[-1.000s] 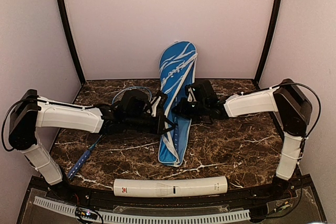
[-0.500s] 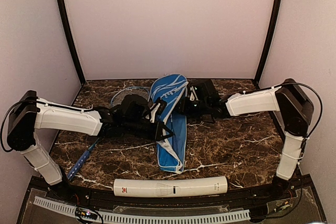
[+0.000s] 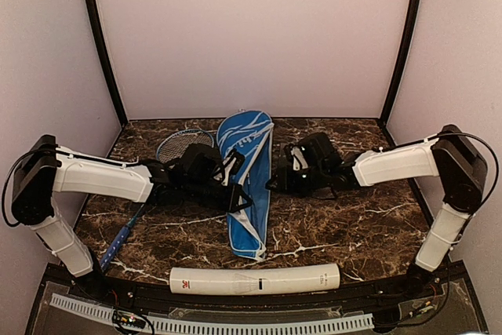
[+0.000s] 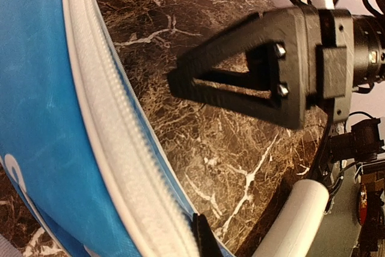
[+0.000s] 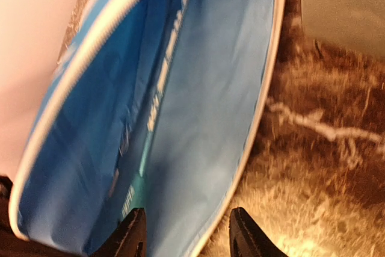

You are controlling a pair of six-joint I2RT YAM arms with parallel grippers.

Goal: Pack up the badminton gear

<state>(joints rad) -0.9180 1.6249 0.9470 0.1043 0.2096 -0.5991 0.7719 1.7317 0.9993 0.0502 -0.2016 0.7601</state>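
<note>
The blue zip bag [image 3: 249,209] with white trim lies lengthwise on the table's middle, its wide end toward the back wall. My left gripper [image 3: 235,186] is at its left edge; in the left wrist view one dark fingertip [image 4: 202,238] presses on the white zip edge of the bag [image 4: 42,118], shut on it. My right gripper [image 3: 276,180] is open beside the bag's right edge; in its wrist view the bag's open inside [image 5: 198,88] and trim lie between its fingers [image 5: 129,236]. One blue-handled racket [image 3: 182,144] lies left of the bag. The white tube [image 3: 255,279] lies at the front. No shuttlecocks show.
The marble table [image 3: 353,217] is walled at the back and sides, with black corner posts [image 3: 102,45]. The racket's handle [image 3: 119,242] reaches toward the front left under my left arm. The tube's end shows in the left wrist view [image 4: 295,221].
The bag's wide end came down from leaning on the back wall and shifted left with my left gripper. My right gripper moved toward the front and is at the bag's right edge.
</note>
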